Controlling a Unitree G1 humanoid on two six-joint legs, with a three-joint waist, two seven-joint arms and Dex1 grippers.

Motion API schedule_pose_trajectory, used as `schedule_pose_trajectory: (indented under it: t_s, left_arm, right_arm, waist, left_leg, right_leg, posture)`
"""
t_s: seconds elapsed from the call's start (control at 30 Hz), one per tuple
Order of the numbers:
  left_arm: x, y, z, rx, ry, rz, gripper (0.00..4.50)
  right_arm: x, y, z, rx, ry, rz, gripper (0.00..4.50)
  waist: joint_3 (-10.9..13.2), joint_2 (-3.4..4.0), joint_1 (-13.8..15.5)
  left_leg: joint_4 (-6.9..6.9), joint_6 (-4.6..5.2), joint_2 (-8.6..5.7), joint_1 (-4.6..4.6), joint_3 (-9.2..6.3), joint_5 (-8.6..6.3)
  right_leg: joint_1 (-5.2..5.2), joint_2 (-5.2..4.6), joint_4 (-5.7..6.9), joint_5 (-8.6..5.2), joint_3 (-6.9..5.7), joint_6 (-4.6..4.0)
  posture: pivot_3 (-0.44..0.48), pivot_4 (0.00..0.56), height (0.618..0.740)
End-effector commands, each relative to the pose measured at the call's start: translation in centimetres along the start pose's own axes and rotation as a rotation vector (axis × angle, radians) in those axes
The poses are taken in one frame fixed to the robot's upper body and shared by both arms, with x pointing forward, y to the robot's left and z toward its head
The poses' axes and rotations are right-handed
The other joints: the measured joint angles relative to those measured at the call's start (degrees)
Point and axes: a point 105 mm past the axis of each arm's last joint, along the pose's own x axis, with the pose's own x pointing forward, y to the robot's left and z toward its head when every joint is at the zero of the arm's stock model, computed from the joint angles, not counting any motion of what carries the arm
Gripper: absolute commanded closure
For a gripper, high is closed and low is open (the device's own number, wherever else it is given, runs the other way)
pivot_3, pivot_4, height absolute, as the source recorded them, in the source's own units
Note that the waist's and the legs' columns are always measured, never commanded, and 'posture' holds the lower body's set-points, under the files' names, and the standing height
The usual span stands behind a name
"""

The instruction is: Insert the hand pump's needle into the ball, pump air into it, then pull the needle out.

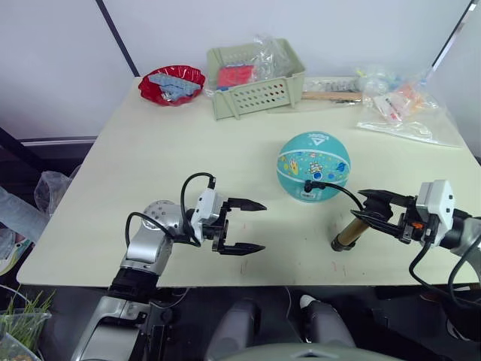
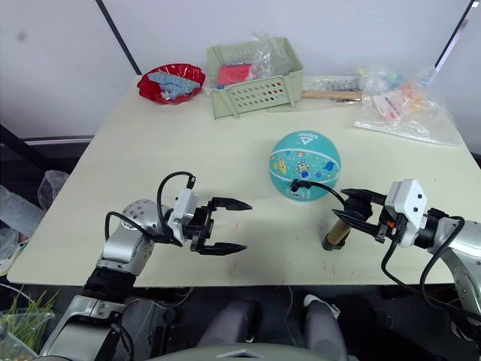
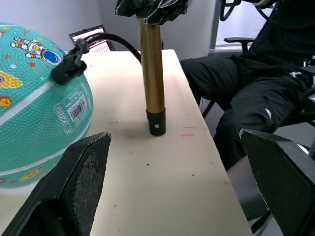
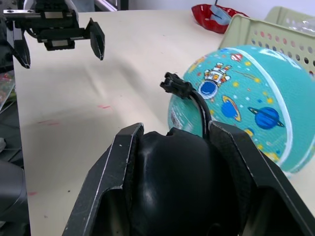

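The teal ball (image 1: 313,166) with cartoon prints rests right of the table's middle. The hand pump (image 1: 349,233), a bronze cylinder, stands tilted on its black bottom cap just right of the ball. My right gripper (image 1: 362,207) is shut on the pump's black top end. A black hose (image 1: 334,189) curves from there to the needle's black fitting (image 3: 69,64), which sits against the ball's near side; the pin itself is hidden. My left gripper (image 1: 263,226) is open, low over the table left of the ball and pump, holding nothing.
At the back stand a red bowl (image 1: 172,83), a pale green basket (image 1: 255,83), a wooden stick (image 1: 331,95) and plastic bags (image 1: 398,105). A seated person in black (image 3: 256,88) is beyond the table's front edge, toward the right. The front edge lies close below both grippers.
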Motion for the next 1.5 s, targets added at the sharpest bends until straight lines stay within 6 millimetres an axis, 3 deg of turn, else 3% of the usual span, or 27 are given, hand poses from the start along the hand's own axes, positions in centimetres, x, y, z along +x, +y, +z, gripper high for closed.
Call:
schedule_pose_trajectory:
  t_s: [0.03,0.3,0.53,0.67,1.03,1.23,1.43,1.47,1.5]
  left_arm:
    - [-0.4,-0.1,1.1,0.031,-0.016,0.004,0.00]
    - [-0.3,-0.5,1.4,0.029,-0.014,0.009,0.00]
    - [0.0,-1.0,1.3,0.032,-0.006,0.000,0.00]
    - [0.1,-0.8,1.6,0.038,-0.017,0.007,0.00]
    - [0.4,-1.1,1.9,0.034,-0.026,0.014,0.00]
    - [0.6,-1.3,2.0,0.030,-0.033,0.026,0.00]
    - [0.7,-1.1,1.8,0.032,-0.029,0.026,0.00]
    - [0.8,-1.0,1.8,0.034,-0.027,0.025,0.00]
    - [0.8,-1.0,1.8,0.037,-0.026,0.025,0.00]
  right_arm:
    - [-1.2,-1.3,1.4,-0.043,0.022,-0.012,2.87]
    - [-2.9,-4.0,2.7,-0.146,0.091,-0.067,2.87]
    - [-4.3,-8.1,1.8,-0.373,0.251,-0.204,2.87]
    - [-4.4,-9.0,0.9,-0.425,0.294,-0.251,2.87]
    - [-3.9,-9.5,-0.7,-0.593,0.365,-0.256,2.87]
    - [-3.2,-8.2,-1.3,-0.818,0.420,-0.086,2.87]
    - [-2.7,-6.3,-2.6,-0.776,0.386,0.019,2.87]
    - [-2.6,-6.0,-2.8,-0.757,0.373,0.031,1.84]
    - [-2.6,-5.7,-2.9,-0.734,0.364,0.044,1.36]
  waist:
    - [0.24,0.16,0.00]
    - [0.52,0.32,-0.03]
    - [0.55,0.30,-0.08]
    - [0.55,0.30,0.00]
    - [0.56,0.30,-0.13]
    - [0.56,0.30,-0.25]
    - [0.57,0.29,-0.40]
    - [0.57,0.28,-0.39]
    - [0.57,0.28,-0.39]
  left_leg:
    - [0.00,0.00,0.00,-0.02,0.05,0.00]
    - [0.04,-0.28,-0.04,-0.72,0.17,0.18]
    - [0.04,-0.29,-0.04,-0.77,0.36,0.18]
    - [0.05,-0.29,-0.02,-0.79,0.40,0.19]
    - [0.16,-0.30,-0.03,-0.78,0.69,0.19]
    - [0.24,-0.29,-0.03,-0.62,0.96,0.20]
    - [0.24,-0.29,-0.01,-0.55,1.03,0.21]
    - [0.24,-0.29,-0.01,-0.56,1.04,0.21]
    - [0.24,-0.28,-0.01,-0.56,1.03,0.20]
  right_leg:
    - [-0.03,-0.01,0.00,0.00,0.03,0.01]
    - [-0.81,0.01,0.07,0.05,0.10,0.00]
    - [-0.93,0.02,0.10,0.06,0.20,0.01]
    - [-0.99,0.02,0.21,0.05,0.22,0.01]
    - [-1.20,0.05,0.63,0.05,0.55,0.01]
    - [-1.24,0.08,0.91,0.05,0.83,0.01]
    - [-1.23,0.12,0.96,0.05,0.93,0.01]
    - [-1.24,0.11,0.95,0.05,0.94,0.01]
    - [-1.23,0.11,0.95,0.05,0.94,0.01]
  posture:
    - [0.000,0.150,0.740]
    - [0.000,0.150,0.740]
    - [0.000,0.150,0.740]
    - [0.000,0.150,0.740]
    - [0.000,0.150,0.740]
    - [0.000,0.150,0.740]
    - [0.000,0.150,0.740]
    - [0.000,0.150,0.740]
    - [0.000,0.150,0.740]
